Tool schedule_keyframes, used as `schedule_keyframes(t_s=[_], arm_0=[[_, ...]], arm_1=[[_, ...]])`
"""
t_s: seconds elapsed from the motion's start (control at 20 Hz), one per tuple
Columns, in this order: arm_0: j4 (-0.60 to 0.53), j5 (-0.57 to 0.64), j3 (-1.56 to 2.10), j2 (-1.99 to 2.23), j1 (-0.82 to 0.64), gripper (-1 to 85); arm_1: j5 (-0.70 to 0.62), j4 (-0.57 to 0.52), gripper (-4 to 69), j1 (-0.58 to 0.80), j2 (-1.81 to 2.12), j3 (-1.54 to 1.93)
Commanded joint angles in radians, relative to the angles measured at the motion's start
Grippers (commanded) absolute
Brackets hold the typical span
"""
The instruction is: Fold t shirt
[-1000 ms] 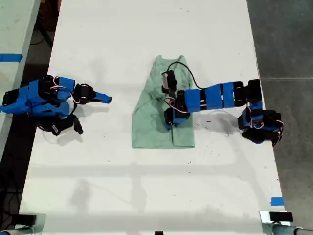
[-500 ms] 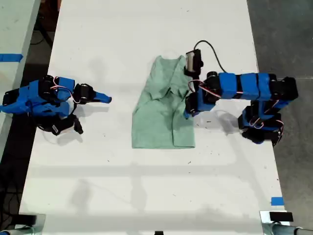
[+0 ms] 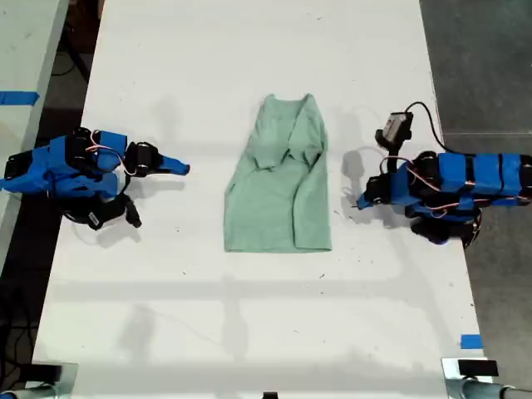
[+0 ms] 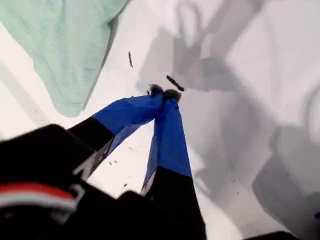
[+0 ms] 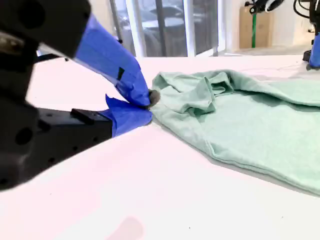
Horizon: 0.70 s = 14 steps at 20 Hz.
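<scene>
Already the t shirt [image 3: 278,179] lies narrowed lengthwise on the counter [image 3: 249,316] — both end effectors, first [image 4: 164,93] and second [image 5: 146,107], are pressed together, empty, beside it. A crosswise fold seems due next.

Pale mint-green t shirt [image 3: 278,187], plain and unmarked, lying on the white table near the middle of the exterior view; folded in from the sides into a long narrow shape, narrower at the far end and wider at the near end; near hem straight and flat; far part bunched and wrinkled, with overlapping flaps of cloth meeting around the chest; soft ridged folds there in the second wrist view [image 5: 235,110]; free of both arms.
</scene>
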Motion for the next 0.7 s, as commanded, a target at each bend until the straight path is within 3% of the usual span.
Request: schedule_keyframes(t_s=[0.0,0.1,0.65], arm_0=[[0.006,-0.02,0.006,0.009,0.006,0.0],[0.005,-0.02,0.006,0.009,0.008,0.0],[0.005,-0.02,0.006,0.009,0.009,0.0]], arm_1=[[-0.04,0.11,-0.9,0.026,0.42,0.167],[-0.028,0.072,-0.9,0.02,0.414,0.212],[0.064,0.107,-0.9,0.006,0.413,0.21]])
